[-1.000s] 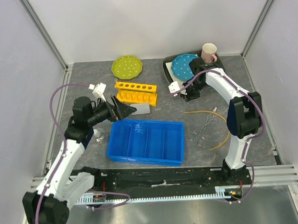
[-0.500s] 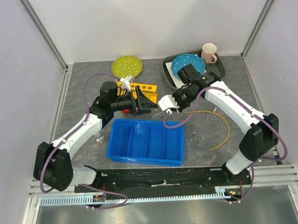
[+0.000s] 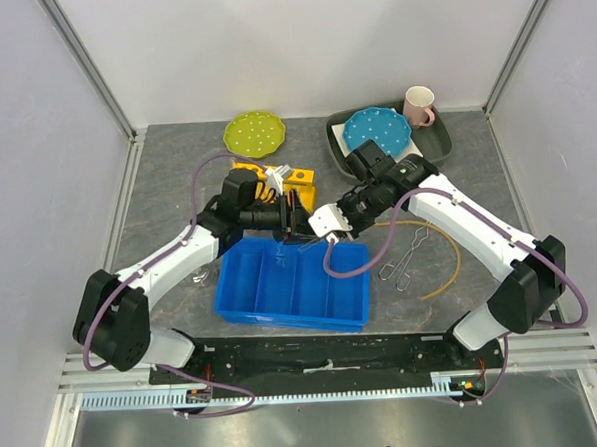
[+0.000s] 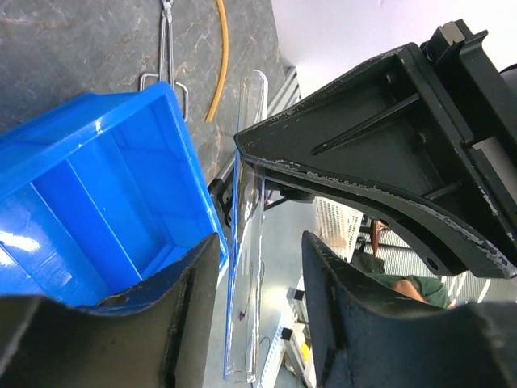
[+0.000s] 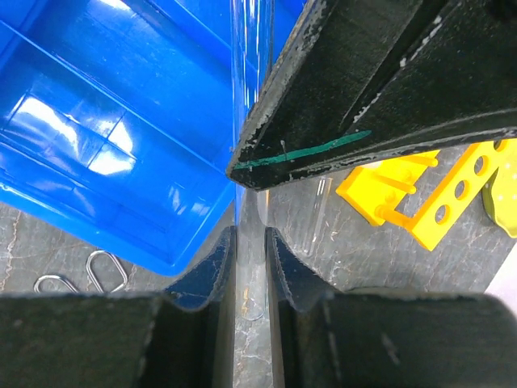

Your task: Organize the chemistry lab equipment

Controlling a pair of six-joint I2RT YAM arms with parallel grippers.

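One clear tube (image 4: 245,323): right claw (image 5: 249,242) clamped on it, left claw (image 4: 258,255) apart around it.

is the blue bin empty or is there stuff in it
Empty, as far as visible: the blue bin shows only bare compartments from above and in both wrist views.

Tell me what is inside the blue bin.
The blue bin's visible compartments look bare. Its back edge is covered by the left gripper and the right gripper, which holds a glass tube.

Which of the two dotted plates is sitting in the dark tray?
The blue plate, in the dark tray beside the mug; the green plate lies directly on the table.
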